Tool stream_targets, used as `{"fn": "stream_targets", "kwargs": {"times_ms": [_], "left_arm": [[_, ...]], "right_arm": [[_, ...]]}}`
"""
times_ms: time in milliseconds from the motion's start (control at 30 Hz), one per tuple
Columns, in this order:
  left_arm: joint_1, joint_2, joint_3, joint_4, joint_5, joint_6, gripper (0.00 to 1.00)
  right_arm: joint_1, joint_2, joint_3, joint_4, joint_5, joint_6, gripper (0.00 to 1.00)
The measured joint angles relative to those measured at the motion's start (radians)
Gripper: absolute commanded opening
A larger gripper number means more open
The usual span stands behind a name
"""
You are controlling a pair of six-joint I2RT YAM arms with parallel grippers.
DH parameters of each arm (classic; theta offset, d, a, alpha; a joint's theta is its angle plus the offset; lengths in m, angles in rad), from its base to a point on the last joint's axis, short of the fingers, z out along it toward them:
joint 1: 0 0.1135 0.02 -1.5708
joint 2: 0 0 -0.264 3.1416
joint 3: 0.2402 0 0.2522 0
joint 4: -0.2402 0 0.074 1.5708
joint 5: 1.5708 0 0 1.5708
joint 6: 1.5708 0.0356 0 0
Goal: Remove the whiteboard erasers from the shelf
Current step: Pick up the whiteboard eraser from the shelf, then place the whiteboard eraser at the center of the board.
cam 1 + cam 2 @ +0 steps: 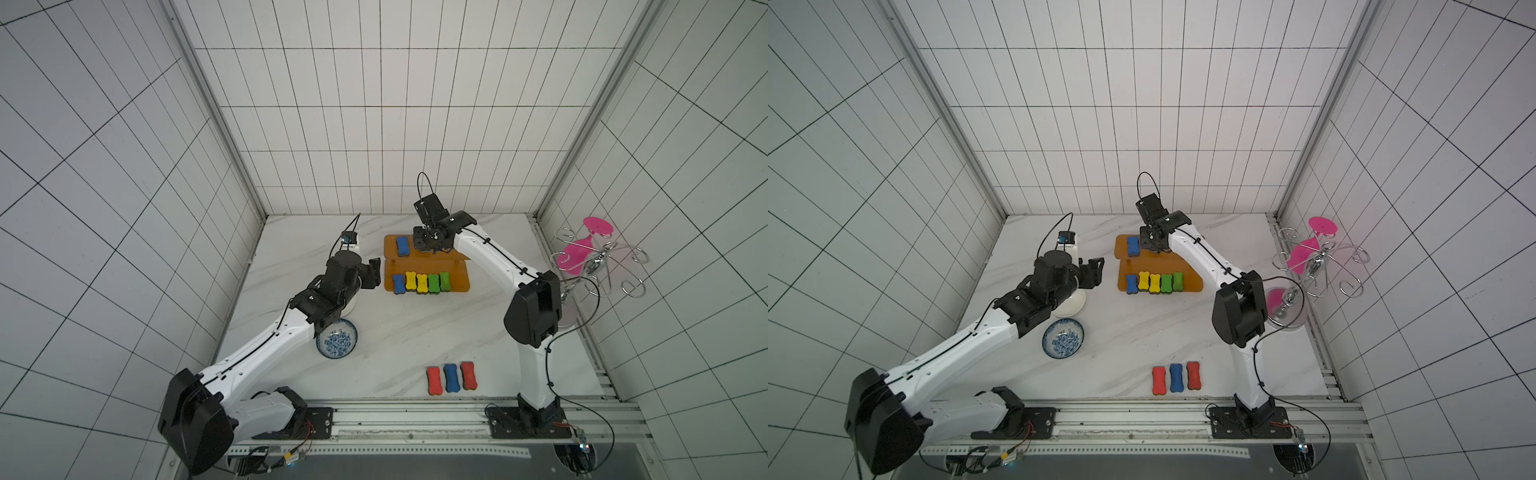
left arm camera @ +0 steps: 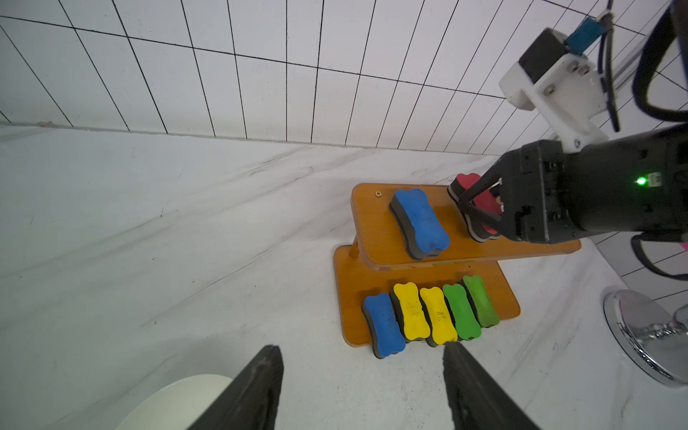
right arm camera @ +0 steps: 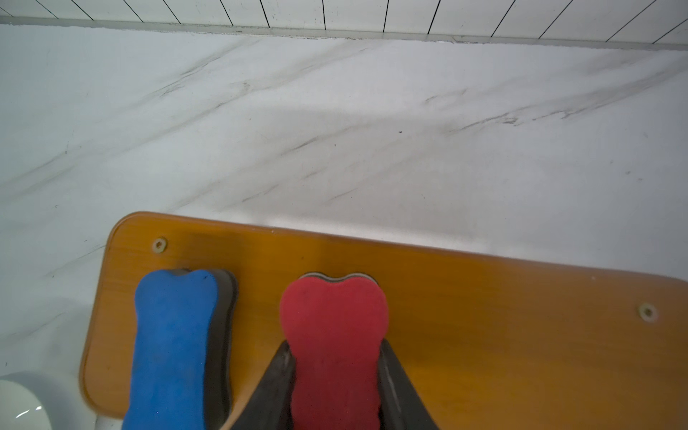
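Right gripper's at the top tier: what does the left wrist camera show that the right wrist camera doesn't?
Left wrist only: the lower-tier row of five bone-shaped foam erasers, blue, two yellow, two green; the open left gripper; the right gripper seen from outside. Right wrist only: its fingers close up, against both sides of the red bone-shaped foam eraser. Both: the orange wooden two-tier shelf's upper board, that red eraser, and the blue bone-shaped foam eraser beside it.
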Motion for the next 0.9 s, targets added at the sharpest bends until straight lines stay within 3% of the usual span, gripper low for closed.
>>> {"fn": "stream_targets", "kwargs": {"times_ms": [233,433,667,900], "left_arm": [[0.000,-0.072,-0.022,-0.048,0.012,-0.017,0.71],[0.002,-0.115,-0.037,-0.094,-0.018,-0.040,0.70],[0.005,-0.158,-0.084,-0.138,-0.036,-0.078,0.69],[0.005,-0.200,-0.092,-0.172,-0.040,-0.087,0.70]], "right_arm": [[0.132,-0.327,-0.332,0.042,0.076,0.124,0.31],[0.391,-0.570,-0.692,0.049,0.115,0.357,0.31],[0.628,-0.569,-0.914,0.078,0.076,0.617,0.31],[0.691,-0.483,-0.935,0.129,0.008,0.740,0.33]]}}
